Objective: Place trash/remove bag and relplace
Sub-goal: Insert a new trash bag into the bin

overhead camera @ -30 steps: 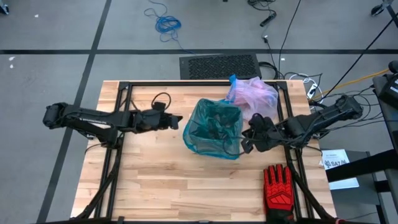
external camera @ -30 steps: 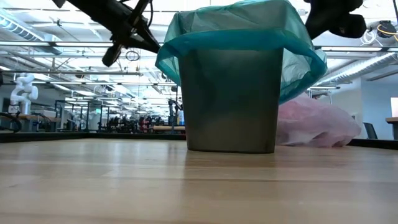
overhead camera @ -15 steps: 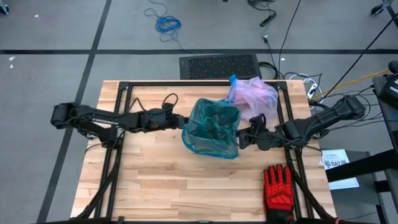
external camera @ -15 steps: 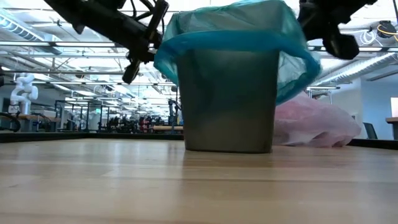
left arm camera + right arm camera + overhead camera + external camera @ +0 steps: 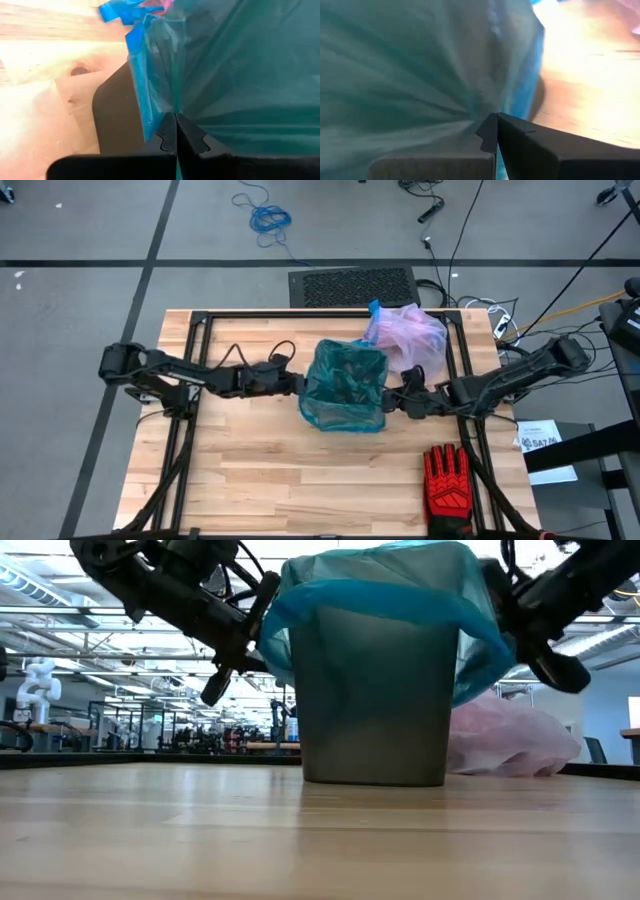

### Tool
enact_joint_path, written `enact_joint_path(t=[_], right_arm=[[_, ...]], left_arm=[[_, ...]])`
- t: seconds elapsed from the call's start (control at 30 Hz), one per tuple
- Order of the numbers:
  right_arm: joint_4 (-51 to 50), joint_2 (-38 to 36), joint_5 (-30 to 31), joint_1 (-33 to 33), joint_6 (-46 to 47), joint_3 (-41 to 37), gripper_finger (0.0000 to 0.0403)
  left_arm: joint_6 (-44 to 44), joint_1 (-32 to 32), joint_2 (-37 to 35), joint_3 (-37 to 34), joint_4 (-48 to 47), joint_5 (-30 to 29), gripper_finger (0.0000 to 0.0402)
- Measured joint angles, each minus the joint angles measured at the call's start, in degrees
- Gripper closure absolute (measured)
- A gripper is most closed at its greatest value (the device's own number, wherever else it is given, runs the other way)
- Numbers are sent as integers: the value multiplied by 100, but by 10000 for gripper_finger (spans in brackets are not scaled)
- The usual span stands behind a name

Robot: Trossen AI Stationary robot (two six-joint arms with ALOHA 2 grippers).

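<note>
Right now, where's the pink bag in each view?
High: pink bag at the table's far edge, behind the teal-lined bin.
Low: right of the bin, lying on the table.
Left wrist: only a pink sliver at the frame's edge.
Right wrist: pink blur in a corner.
Shared landmark: the bin.

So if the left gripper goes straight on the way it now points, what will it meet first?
The teal-green bag over the bin: the shut left gripper already points into its side, seemingly touching, though whether film is pinched is unclear.

Crumpled pink bag [image 5: 408, 337], behind the bin.
</note>
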Motion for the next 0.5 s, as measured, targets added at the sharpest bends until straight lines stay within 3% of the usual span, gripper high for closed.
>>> enact_joint_path(t=[0.27, 0.5], right_arm=[[161, 7, -660, -272, 435, -528, 403], [-261, -502, -538, 16, 292, -85, 403]], left_arm=[[-153, -42, 520, 2, 256, 97, 402], [-152, -110, 584, 2, 318, 227, 402]])
